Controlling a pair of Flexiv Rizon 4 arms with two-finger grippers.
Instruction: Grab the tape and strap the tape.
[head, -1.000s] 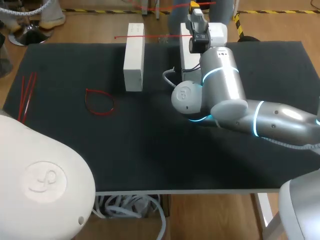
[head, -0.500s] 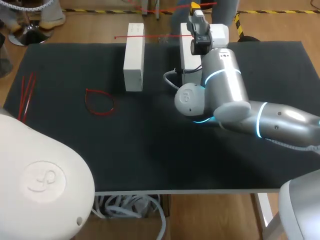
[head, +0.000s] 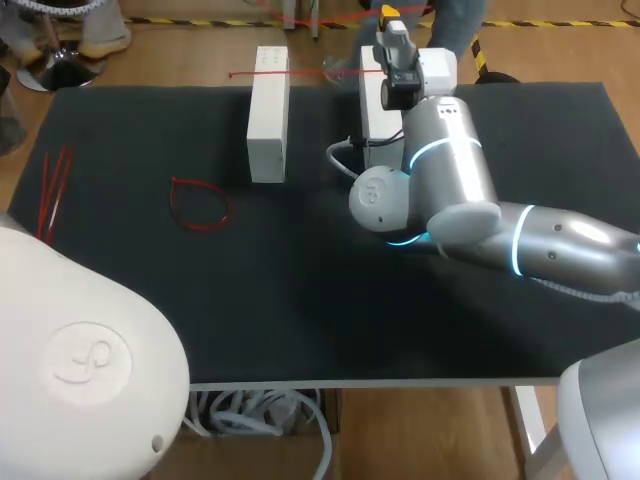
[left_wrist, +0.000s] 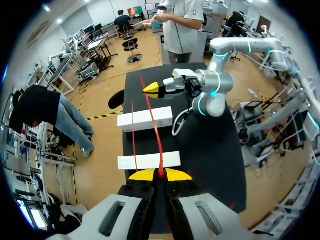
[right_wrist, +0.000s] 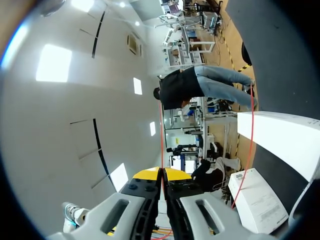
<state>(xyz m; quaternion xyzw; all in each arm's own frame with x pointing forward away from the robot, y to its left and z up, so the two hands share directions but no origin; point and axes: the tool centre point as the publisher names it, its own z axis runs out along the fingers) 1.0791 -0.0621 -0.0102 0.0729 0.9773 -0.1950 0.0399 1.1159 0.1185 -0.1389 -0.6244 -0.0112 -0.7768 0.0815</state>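
Note:
A thin red strap (left_wrist: 152, 125) is stretched in the air between my two grippers. My left gripper (left_wrist: 160, 174) is shut on one end, high above the table and outside the head view. My right gripper (head: 391, 14) is shut on the other end beyond the table's far edge; it also appears in the left wrist view as the right gripper (left_wrist: 151, 90). In its own view the right gripper (right_wrist: 161, 172) pinches the red strap (right_wrist: 161, 135). Under the strap stand two white blocks (head: 268, 115) (head: 375, 105). A second red strap (head: 300, 72) lies across both.
A red strap loop (head: 200, 205) lies on the black table (head: 300, 300) left of the middle. A few straight red straps (head: 52, 190) lie by the left edge. My right arm (head: 450, 190) stretches over the right half and hides part of the right block.
My right arm has shifted slightly to the right, its gripper still shut on the strap. The blocks and loose straps have not moved.

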